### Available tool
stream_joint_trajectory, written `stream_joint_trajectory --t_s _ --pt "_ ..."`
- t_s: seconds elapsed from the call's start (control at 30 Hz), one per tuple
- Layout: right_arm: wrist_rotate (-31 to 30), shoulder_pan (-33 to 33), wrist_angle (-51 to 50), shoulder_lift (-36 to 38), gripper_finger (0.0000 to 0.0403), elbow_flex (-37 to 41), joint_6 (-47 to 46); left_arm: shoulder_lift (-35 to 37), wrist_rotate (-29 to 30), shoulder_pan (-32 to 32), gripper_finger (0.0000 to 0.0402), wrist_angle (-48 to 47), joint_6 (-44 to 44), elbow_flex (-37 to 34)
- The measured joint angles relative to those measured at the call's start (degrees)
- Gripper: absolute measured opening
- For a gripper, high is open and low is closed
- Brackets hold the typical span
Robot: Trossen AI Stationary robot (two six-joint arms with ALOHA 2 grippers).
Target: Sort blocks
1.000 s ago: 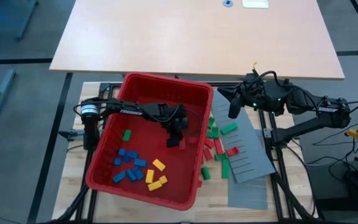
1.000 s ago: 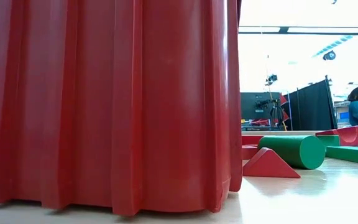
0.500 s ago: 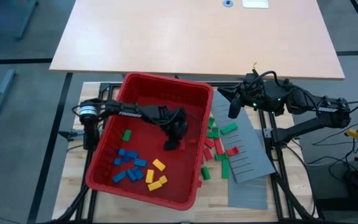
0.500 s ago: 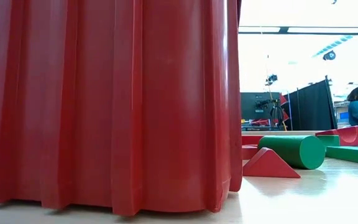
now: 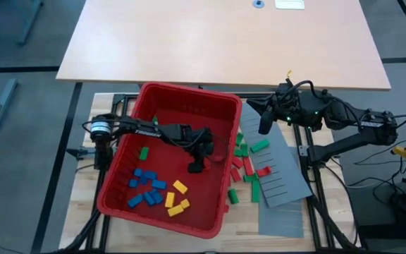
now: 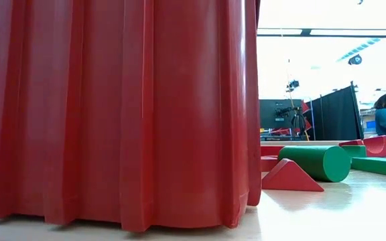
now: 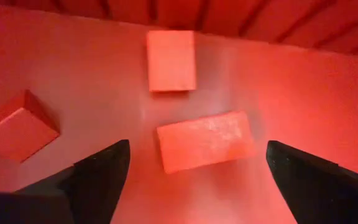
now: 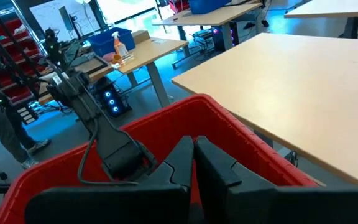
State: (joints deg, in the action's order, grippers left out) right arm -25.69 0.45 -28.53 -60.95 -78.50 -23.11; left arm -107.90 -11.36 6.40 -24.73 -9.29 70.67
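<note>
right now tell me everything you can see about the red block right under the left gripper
The red block is a small flat rectangular brick, matte and plain-faced, lying flat and slightly skewed on the floor of the red bin. The left gripper hangs just above it, open, with a finger to each side and neither touching. Two more red blocks lie close by without touching it: one nearer the bin wall, one off to the side. Its colour almost merges with the bin.

Pale wooden tabletop [image 5: 224,39] above grey floor [image 5: 20,77], bright ceiling lights [image 6: 327,31].
</note>
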Motion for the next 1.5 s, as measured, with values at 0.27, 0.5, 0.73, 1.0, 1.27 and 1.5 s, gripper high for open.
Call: stream_joint_trajectory --t_s 0.27,0.5,0.73,1.0,1.27,1.5 --pt "0.02 0.00 0.02 0.00 0.0000 -0.02 -0.02 -1.09 -2.18 -0.11 0.0386 1.17 5.23 -0.17" --pt "0.00 -0.01 0.04 -0.02 0.0000 -0.02 -0.23 -1.09 -2.68 -0.82 0.0387 2.80 7.31 -0.17" --pt "0.04 0.00 0.11 -0.02 0.0000 -0.02 -0.42 -2.57 -1.60 -1.47 0.0387 3.95 8.98 -0.31" --pt "0.09 0.00 0.11 -0.02 0.0000 -0.02 -0.97 -5.59 0.15 -1.77 0.0387 4.72 12.53 -0.16" --pt "0.15 0.00 0.09 -0.02 0.0000 -0.02 -1.36 -5.70 7.56 -2.36 0.0351 4.55 14.51 -0.10" --pt "0.15 0.00 0.09 -0.02 0.0000 -0.02 -1.37 -5.68 11.43 -2.50 0.0284 1.90 15.46 -0.13"
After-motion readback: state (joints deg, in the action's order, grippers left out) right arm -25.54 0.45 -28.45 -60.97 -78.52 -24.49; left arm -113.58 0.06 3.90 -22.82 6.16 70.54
